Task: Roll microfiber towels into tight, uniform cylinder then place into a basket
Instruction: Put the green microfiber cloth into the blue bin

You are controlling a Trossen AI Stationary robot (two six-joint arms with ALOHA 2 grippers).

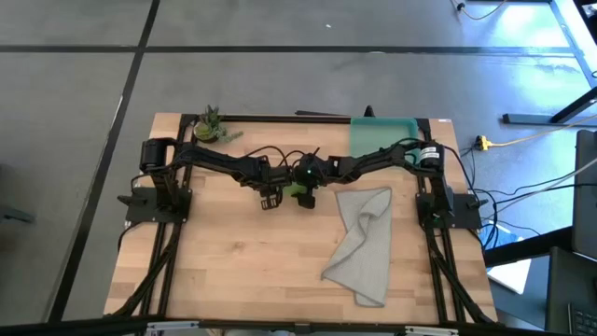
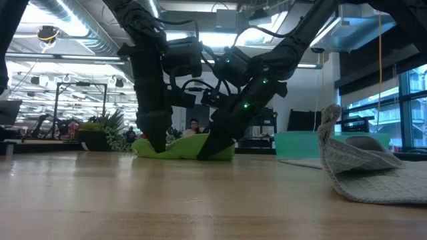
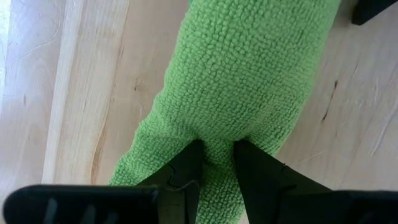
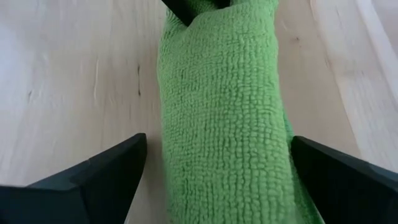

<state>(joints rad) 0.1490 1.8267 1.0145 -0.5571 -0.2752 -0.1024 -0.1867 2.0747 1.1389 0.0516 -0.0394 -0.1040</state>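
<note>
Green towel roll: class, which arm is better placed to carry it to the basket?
Right, probably. Its open pincer straddles the green towel, and the basket sits on its side. The left pincer pinches one end.

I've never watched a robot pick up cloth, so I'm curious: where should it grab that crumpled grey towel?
Probably the raised fold at the grey towel's near end, away from the basket. It stands up off the table, so a pincer coming from above could close across it; the rest lies flat, giving less to pinch.
</note>
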